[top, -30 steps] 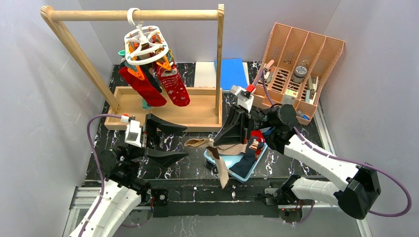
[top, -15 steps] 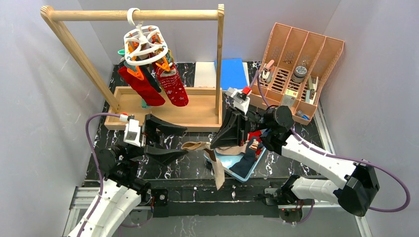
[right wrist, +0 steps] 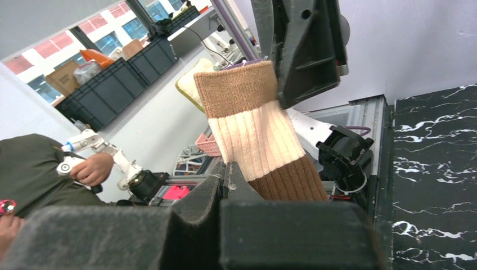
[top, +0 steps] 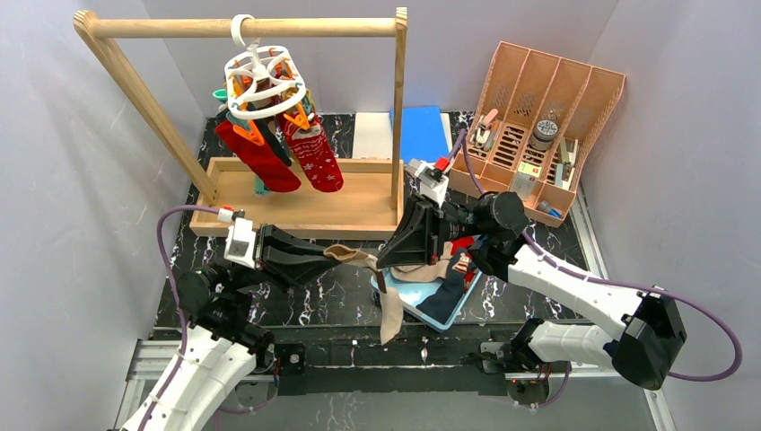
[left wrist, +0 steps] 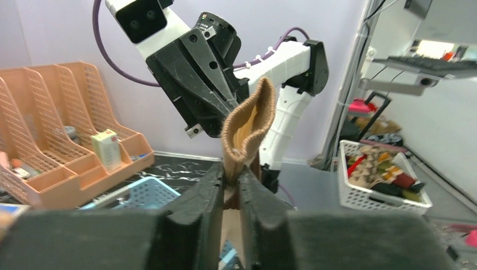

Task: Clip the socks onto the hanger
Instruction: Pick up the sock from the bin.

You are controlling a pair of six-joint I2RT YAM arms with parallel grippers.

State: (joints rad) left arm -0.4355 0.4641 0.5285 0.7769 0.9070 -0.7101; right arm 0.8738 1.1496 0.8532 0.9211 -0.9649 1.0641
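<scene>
**Setting.** Black marbled table top (top: 341, 305), pale lilac walls (top: 54, 180) on three sides. At far left stands a light wooden rail frame (top: 242, 28). From its rail hangs the white plastic ring hanger with orange and teal clips (top: 262, 76), with two red socks (top: 314, 160) already clipped beneath it.

**Item.** One ribbed knit sock, banded brown and cream (top: 361, 259).

**Location.** In the air near the table's centre, stretched between my two grippers. It sits just left of the light blue mesh basket (left wrist: 135, 194) holding the other socks (top: 444, 296), and well apart from the hanger.

**Grip.** My left gripper (top: 330, 257) is pinched closed on the cuff end. My right gripper (top: 384, 262) is clamped shut on the sock's body, and the foot droops toward the near edge.

**Handling, as I judge it.** Very light, soft and limp, so it will sag wherever it is unsupported. The ribbing should resist slipping, and nothing about it is fragile. The best hold is the cuff band, probably the thickest part, leaving an edge standing proud for a clip to bite.

**Views.**
- Left wrist: the clearest view of the cuff mouth gaping open above my fingers.
- Right wrist: the only view showing the colour banding clearly.
- Top: the only view showing the hanging foot and the way to the hanger, though it hides the pad contact.
</scene>
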